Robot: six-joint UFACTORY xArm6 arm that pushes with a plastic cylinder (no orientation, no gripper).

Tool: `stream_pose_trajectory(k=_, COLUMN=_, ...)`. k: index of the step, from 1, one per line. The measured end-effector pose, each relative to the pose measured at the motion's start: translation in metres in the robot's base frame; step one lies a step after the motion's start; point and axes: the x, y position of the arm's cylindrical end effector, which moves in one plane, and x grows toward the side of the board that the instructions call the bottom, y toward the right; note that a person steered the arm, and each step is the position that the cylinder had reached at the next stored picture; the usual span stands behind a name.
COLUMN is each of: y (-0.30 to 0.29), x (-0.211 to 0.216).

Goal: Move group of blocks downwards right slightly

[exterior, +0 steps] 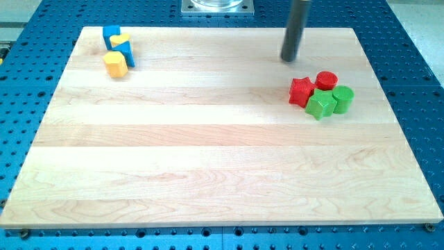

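A tight group of blocks sits at the view's right: a red star (300,91), a red cylinder (327,80), a green star (320,105) and a green cylinder (343,98), all touching or nearly so. My tip (288,59) is above and slightly left of the red star, apart from the group by a small gap. A second group sits at the view's top left: a blue cube (111,35), a yellow heart (120,40), a blue block (129,55) and a yellow hexagonal block (116,64).
The wooden board (208,160) lies on a blue perforated table (423,83). A grey metal mount (217,6) stands at the view's top centre, beyond the board's edge.
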Motion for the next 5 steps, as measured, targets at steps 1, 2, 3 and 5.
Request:
stream_pose_trajectory(k=1, y=-0.062, x=0.059)
stream_pose_trajectory(k=2, y=-0.146, x=0.124)
stream_pose_trajectory(k=3, y=-0.281, x=0.138)
stream_pose_trajectory(k=5, y=-0.421, x=0.064)
